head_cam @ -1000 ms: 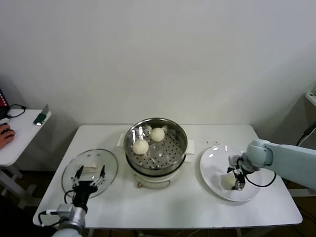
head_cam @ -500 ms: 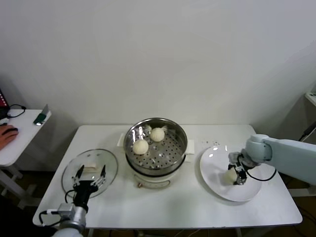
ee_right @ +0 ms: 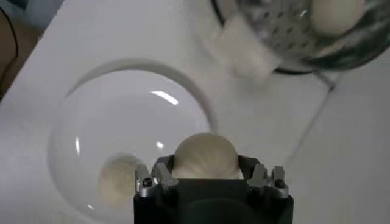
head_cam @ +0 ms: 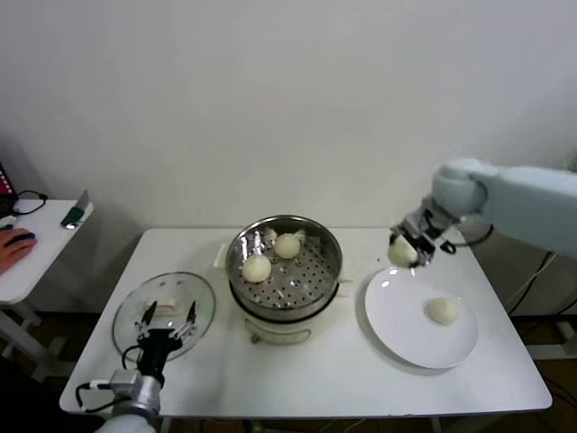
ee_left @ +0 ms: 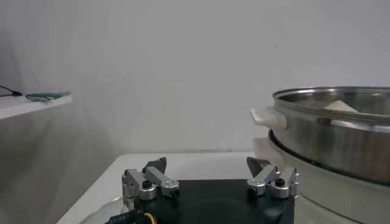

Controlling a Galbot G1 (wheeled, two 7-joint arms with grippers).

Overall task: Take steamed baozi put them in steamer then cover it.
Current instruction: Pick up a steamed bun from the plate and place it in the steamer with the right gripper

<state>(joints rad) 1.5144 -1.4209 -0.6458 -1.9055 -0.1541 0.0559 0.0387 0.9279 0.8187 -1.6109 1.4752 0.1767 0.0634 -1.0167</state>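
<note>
My right gripper [head_cam: 406, 250] is shut on a cream-white baozi [head_cam: 402, 253], held in the air above the far left rim of the white plate [head_cam: 397, 311]. In the right wrist view that baozi [ee_right: 205, 156] sits between the jaws. One more baozi [head_cam: 443, 309] lies on the plate [ee_right: 122, 103], also seen as a baozi [ee_right: 120, 178] from the right wrist. The steel steamer [head_cam: 330, 255] holds two baozi [head_cam: 257, 267], [head_cam: 288, 244] on its perforated tray. My left gripper [head_cam: 165, 322] hovers open over the glass lid [head_cam: 131, 307]; its own view shows the steamer [ee_left: 341, 137] beside it.
The steamer's cream-white handle [ee_right: 244, 49] sticks out toward the plate. A side table [head_cam: 36, 244] with a phone [head_cam: 77, 213] and a person's hand [head_cam: 13, 242] stands at the left. The white table's front edge [head_cam: 306, 397] is close to the plate and lid.
My right gripper closed on a baozi on the plate, lifted it and carried it up and toward the steamer. A second baozi shows on the plate. The left arm stayed put.
</note>
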